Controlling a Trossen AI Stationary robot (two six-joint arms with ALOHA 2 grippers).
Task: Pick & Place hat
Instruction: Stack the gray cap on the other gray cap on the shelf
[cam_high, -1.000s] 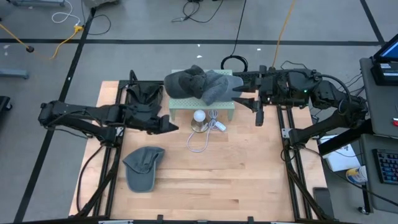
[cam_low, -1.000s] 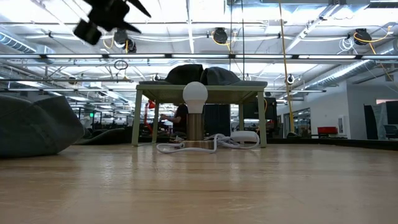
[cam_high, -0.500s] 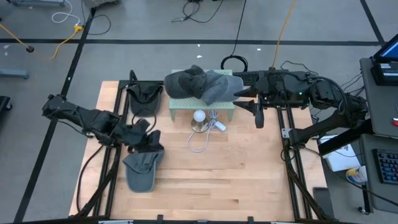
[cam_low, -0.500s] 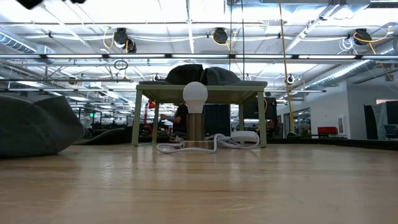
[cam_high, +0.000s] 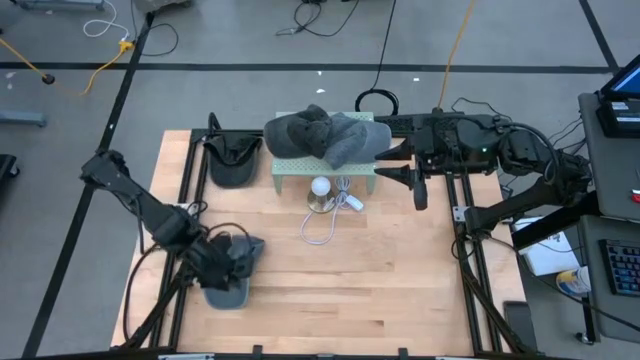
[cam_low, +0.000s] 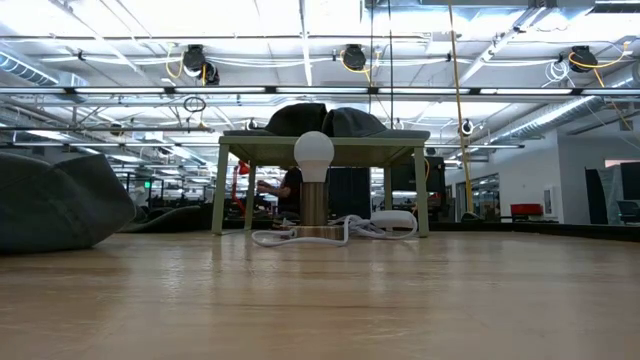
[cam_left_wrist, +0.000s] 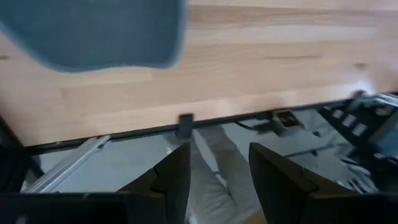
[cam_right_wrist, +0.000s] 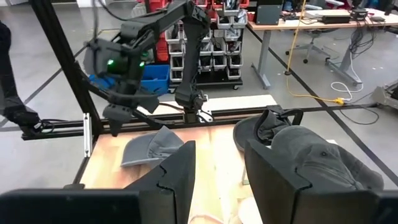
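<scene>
A grey cap (cam_high: 228, 294) lies on the wooden table near its front left, and shows as a grey mass (cam_low: 50, 205) in the low view. My left gripper (cam_high: 222, 272) hangs over it, slanting down toward the table's near edge. It is open, with nothing between its fingers (cam_left_wrist: 217, 180); the cap's brim (cam_left_wrist: 93, 31) lies ahead of it. A pile of grey hats (cam_high: 325, 138) rests on a small green stand (cam_high: 325, 172). My right gripper (cam_high: 385, 163) is raised beside the stand's right end, open and empty (cam_right_wrist: 217, 180).
A dark cap (cam_high: 232, 160) lies at the far left of the table. A white bulb on a base (cam_high: 320, 188) with a looped white cord (cam_high: 322, 228) sits in front of the stand. Bare wood (cam_high: 380, 280) spreads to the right of the grey cap.
My left gripper has swung from beside the stand toward the table's near edge and now hangs over the grey cap. It has tipped downward and rolled on the way. The cap has stayed where it was.
</scene>
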